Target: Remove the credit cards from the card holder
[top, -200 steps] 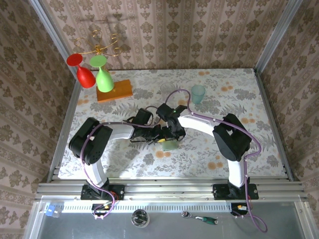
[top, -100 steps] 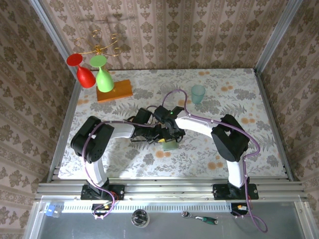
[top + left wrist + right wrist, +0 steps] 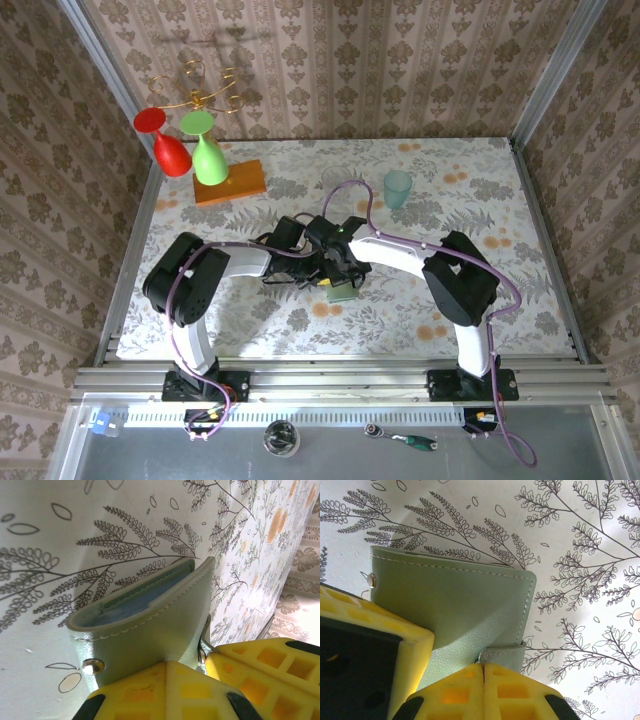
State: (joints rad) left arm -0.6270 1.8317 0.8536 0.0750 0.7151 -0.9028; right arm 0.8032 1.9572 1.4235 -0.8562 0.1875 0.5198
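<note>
**Top view:** the card holder (image 3: 342, 293) lies just below frame centre on the floral table (image 3: 480, 200), where both arms meet.

**Left wrist view:** the left gripper (image 3: 201, 656), at the bottom of the frame, is clamped on the card holder's lower edge. The holder extends up to mid-frame, with a blue card edge (image 3: 125, 612) inside its fold.

**Right wrist view:** the right gripper (image 3: 484, 666), at bottom centre, is pinched on the strap tab (image 3: 506, 655). The holder spreads from there toward upper left.

Bright, even light from above; soft shadows on table (image 3: 500, 200); card holder (image 3: 465, 600) sharp in close wrist views.
</note>
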